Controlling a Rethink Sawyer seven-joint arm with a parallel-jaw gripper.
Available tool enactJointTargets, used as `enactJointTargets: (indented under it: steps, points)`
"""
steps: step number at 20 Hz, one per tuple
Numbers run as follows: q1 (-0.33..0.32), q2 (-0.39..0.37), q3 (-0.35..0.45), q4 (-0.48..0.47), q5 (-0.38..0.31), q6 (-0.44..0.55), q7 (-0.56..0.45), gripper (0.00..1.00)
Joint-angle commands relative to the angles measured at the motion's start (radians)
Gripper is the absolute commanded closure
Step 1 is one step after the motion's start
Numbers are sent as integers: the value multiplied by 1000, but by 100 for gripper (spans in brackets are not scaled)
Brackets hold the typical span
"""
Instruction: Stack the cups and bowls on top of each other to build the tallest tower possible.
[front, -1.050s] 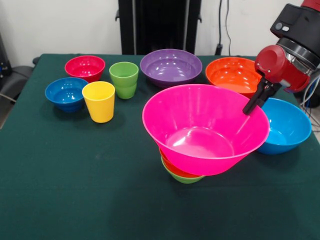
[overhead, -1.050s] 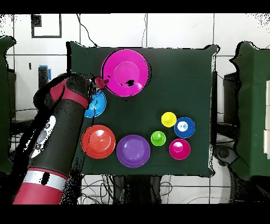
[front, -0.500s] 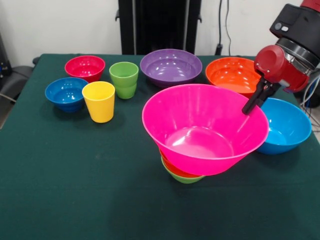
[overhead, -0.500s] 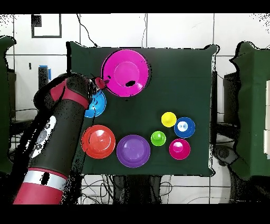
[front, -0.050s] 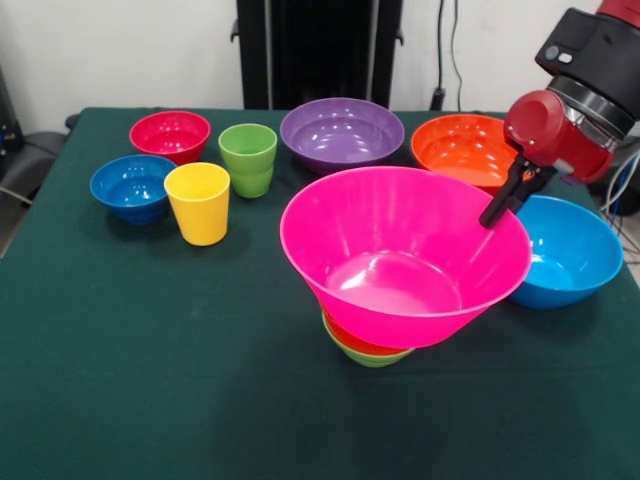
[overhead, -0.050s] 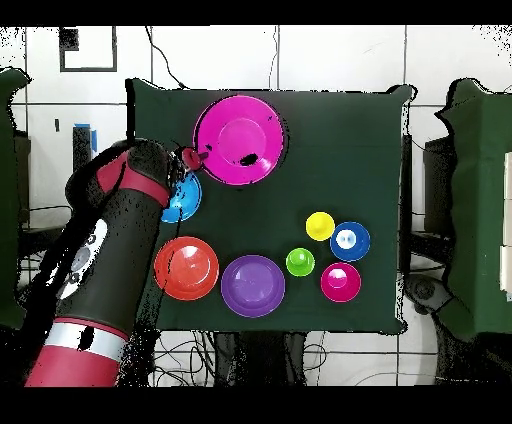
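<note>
Currently the gripper (front, -0.050s: 492, 215) pinches the rim of the large pink bowl (front, -0.050s: 405, 255), which sits over a small orange-red bowl (front, -0.050s: 358, 343) nested in a small green bowl (front, -0.050s: 370, 356) on the green table (front, -0.050s: 150, 380). Just beside it: light blue bowl (front, -0.050s: 565, 250). Well apart: orange bowl (front, -0.050s: 465, 148), purple bowl (front, -0.050s: 341, 133), green cup (front, -0.050s: 248, 159), yellow cup (front, -0.050s: 198, 203), red bowl (front, -0.050s: 170, 135), dark blue bowl (front, -0.050s: 132, 187).
</note>
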Motion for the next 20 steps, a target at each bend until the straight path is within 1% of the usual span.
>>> enactJointTargets:
  steps: [1, 8, 13, 16, 20]
  points:
    - [-31, -6, 94, 73, -83, -34, -22, 100]
    - [-32, -2, 99, 65, -101, -32, -25, 100]
    - [-35, -20, 103, 89, -108, -40, -20, 100]
    - [-34, -20, 101, 100, -110, -50, -6, 100]
    - [-29, -3, 95, 88, -105, -50, 20, 100]
